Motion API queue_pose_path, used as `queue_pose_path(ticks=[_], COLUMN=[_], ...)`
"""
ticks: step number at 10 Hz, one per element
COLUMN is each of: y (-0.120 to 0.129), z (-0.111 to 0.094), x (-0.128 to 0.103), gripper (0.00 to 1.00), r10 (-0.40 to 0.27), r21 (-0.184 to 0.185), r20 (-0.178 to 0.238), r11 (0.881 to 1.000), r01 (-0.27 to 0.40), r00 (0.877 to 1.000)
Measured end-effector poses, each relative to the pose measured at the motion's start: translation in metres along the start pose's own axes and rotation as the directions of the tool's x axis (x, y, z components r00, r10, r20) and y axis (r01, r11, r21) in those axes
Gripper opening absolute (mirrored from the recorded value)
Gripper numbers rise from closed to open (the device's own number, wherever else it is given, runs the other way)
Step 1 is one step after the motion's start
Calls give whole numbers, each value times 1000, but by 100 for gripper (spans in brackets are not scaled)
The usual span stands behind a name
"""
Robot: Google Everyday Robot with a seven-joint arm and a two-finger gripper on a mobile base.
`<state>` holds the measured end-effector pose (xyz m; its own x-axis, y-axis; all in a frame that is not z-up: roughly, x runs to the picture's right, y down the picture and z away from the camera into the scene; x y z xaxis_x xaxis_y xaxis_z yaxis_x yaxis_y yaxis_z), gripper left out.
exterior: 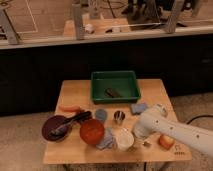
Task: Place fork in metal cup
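Gripper (136, 132) of white arm low over wooden surface (75, 92), just right of white plastic cup (123, 138); open or closed, cannot tell. Slim silvery fork hidden, likely beneath. Small shiny steel cup (119, 116) just beyond. Risk: thin fork slips; arm knocks white plastic cup.

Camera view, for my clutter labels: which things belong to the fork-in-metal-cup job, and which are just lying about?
Job: metal cup, mid-table; gripper, down beside the white cup; fork, which I cannot make out.
Lying about: white cup, green tray, red bowl, blue-grey cup, dark bowl, orange fruit.
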<state>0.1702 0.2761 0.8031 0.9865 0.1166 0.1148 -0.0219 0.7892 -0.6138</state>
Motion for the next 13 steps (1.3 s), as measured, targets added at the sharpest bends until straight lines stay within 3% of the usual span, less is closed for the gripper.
queue_pose_path(ticks=[1, 4, 6, 7, 9, 11, 12, 13], y=[-1, -2, -11, -13, -21, -34, -39, -45], z=[-2, -2, -3, -11, -40, -92, -109, -125], x=[1, 0, -14, -10, -9, -4, -1, 4], gripper=[2, 0, 0, 0, 0, 0, 0, 0], r10=[-7, -3, -8, 1, 19, 52, 66, 85], r21=[4, -4, -44, -53, -49, -42, -35, -33], r20=[-5, 3, 31, 33, 50, 101, 139, 212], r11=[1000, 1000, 999, 999, 999, 998, 997, 996], r01=[7, 3, 9, 1, -16, -48, -61, -79], r00=[1000, 1000, 999, 999, 999, 994, 988, 974])
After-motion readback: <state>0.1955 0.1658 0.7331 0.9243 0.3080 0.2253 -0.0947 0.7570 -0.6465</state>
